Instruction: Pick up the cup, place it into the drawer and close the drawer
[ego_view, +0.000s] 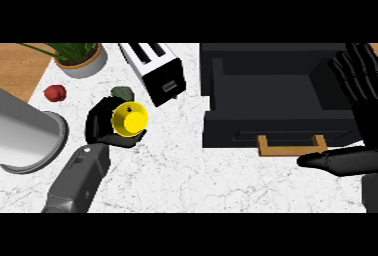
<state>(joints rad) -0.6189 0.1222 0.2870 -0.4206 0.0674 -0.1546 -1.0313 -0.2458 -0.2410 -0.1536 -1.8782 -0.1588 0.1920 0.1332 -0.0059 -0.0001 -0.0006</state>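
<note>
Holding now: the left hand (111, 122) has its fingers curled round the yellow cup (131, 119), which sits in that grasp over the left half of the desk (184, 165), its round yellow face turned up toward the head view.
Step in hand: judged as the carry toward the drawer (277, 102), with the cup already taken.
Doing it well: keep the cup high enough to pass over the drawer's left wall, then bring it down into the dark hollow before the fingers part; letting go above the front panel would risk it rolling out.
Right hand: the right hand (354, 75) shows at the right edge, fingers straight and spread, thumb low by the drawer's front; it holds nothing and looks at rest.
Drawer: pulled open, its wooden handle (291, 145) facing the near edge; closing is left to do.
Open room: bare marble lies between cup and drawer, a free lane to the right.
Edges to mind: the toaster (156, 70) stands just behind that lane; a grey pot (26, 135) crowds the left edge; a potted plant (77, 57), a red fruit (55, 92) and a small green thing (122, 93) sit toward the far-left corner.
</note>
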